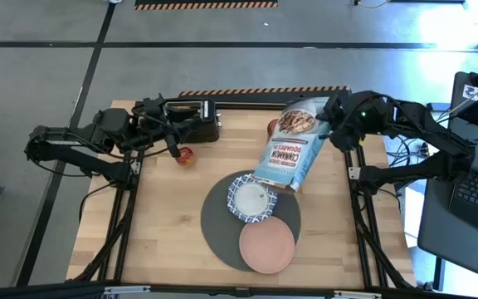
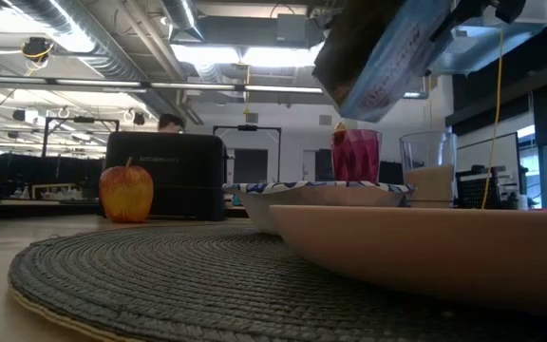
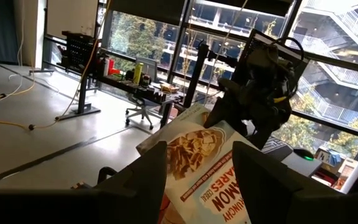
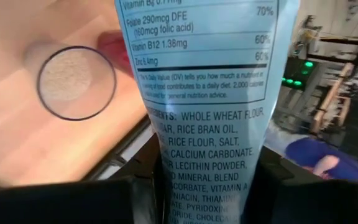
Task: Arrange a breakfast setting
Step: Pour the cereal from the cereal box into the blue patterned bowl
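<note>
Right gripper (image 1: 332, 116), clamped on the tilted cereal bag (image 1: 292, 145), is pouring; next, tip it further over the bowl (image 1: 252, 198); left gripper (image 3: 197, 180), jaws apart, idles far left

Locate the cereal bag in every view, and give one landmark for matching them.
High view: cereal bag right of centre, tilted over the bowl, held by the right pincer.
Low view: top right, hanging tilted above the bowl.
Left wrist view: centre bottom, beyond the left pincer's fingers.
Right wrist view: fills the middle, label facing the camera.
Shared landmark: red tumbler, just behind the bag.
</note>
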